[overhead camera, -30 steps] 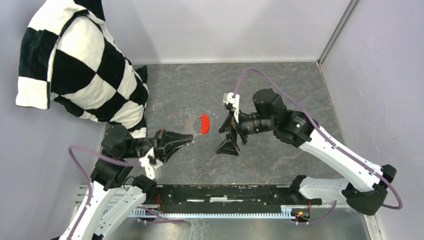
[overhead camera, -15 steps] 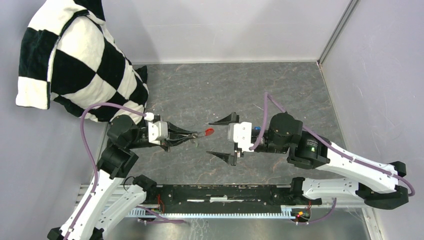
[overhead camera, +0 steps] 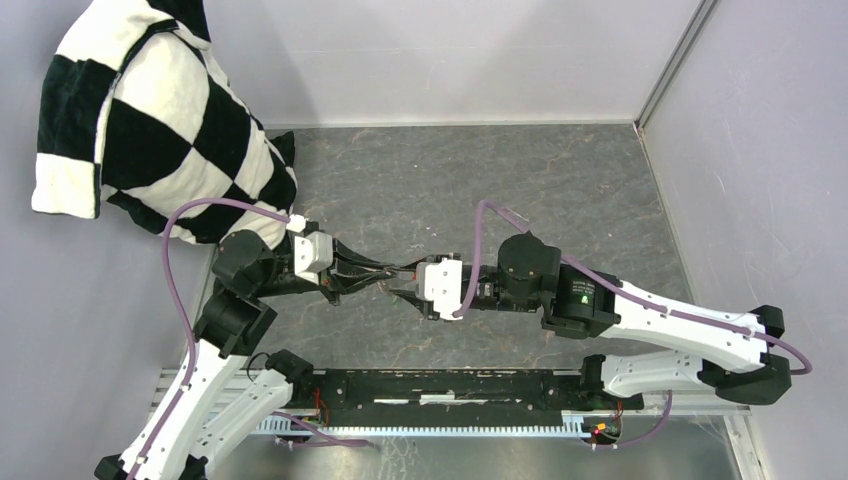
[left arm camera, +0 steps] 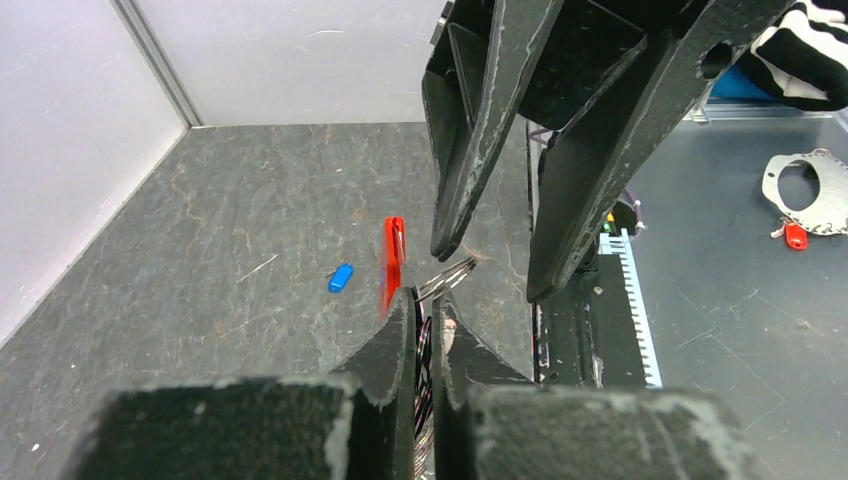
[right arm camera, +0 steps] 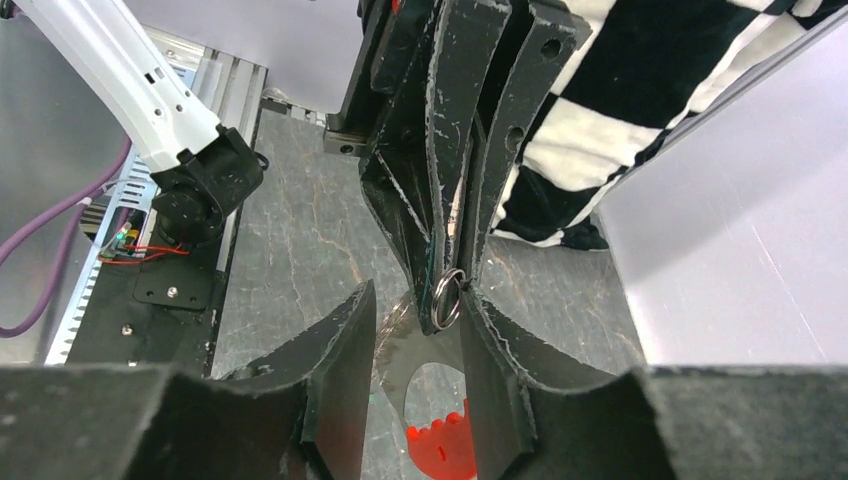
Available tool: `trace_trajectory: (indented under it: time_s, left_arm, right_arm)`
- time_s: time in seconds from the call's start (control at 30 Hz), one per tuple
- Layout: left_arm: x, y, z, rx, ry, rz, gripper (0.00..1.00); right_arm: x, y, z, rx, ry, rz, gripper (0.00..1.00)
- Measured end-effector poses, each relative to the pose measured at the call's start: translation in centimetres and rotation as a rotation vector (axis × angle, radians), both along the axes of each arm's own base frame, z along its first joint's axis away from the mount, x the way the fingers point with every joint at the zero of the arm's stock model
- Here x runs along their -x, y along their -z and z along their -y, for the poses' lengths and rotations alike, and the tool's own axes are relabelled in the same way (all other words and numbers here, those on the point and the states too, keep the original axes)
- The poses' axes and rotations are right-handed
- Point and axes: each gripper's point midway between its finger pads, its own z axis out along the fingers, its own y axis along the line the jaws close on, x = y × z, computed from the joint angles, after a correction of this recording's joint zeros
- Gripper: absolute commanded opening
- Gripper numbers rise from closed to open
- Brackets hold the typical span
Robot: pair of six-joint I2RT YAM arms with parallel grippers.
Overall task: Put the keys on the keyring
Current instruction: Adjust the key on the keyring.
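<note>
The left hand (left arm camera: 424, 315) held the keyring (right arm camera: 447, 296) tight. The right hand (right arm camera: 418, 300) was closing; it was likely about to grip the keyring too.

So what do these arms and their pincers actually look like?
The left arm and right arm are white shells with chunky black joints, each trailing a purple cable. The left pincer and right pincer have two black wedge-shaped fingers, scuffed pale along the edges.

overhead view, wrist views face-to-face, sharing keyring (left arm camera: 392, 260)
</note>
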Motion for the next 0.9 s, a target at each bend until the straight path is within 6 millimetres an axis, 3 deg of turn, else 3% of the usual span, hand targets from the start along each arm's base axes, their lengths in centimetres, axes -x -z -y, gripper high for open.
trace_trajectory:
  time_s: [0.1, 0.47, 0.6, 0.7, 0.77, 0.9]
  left_arm:
    - [0.0, 0.0, 0.0, 0.002, 0.000, -0.001, 0.02]
    - [0.8, -0.3, -0.2, 0.004, 0.022, 0.032, 0.02]
    - [1.1, -0.3, -0.3, -0.001, 0.039, 0.067, 0.02]
    - [1.2, 0.0, -0.3, -0.014, 0.055, 0.107, 0.19]
    - [1.3, 0.2, -0.3, -0.027, 0.064, 0.133, 0.42]
    - [1.7, 0.9, -0.4, -0.055, 0.094, 0.169, 0.58]
  right_arm:
    - [-0.3, 0.4, -0.2, 0.011, 0.014, -0.002, 0.37]
    - [-1.3, 0.8, -0.3, 0.026, 0.077, -0.025, 0.01]
    - [-1.2, 0.8, -0.3, 0.025, 0.086, -0.049, 0.00]
    - [-1.2, 0.8, -0.2, 0.021, 0.097, -0.072, 0.00]
    - [-1.3, 0.8, -0.2, 0.016, 0.107, -0.088, 0.00]
    - [-1.6, 0.7, -0.1, -0.004, 0.131, -0.116, 0.00]
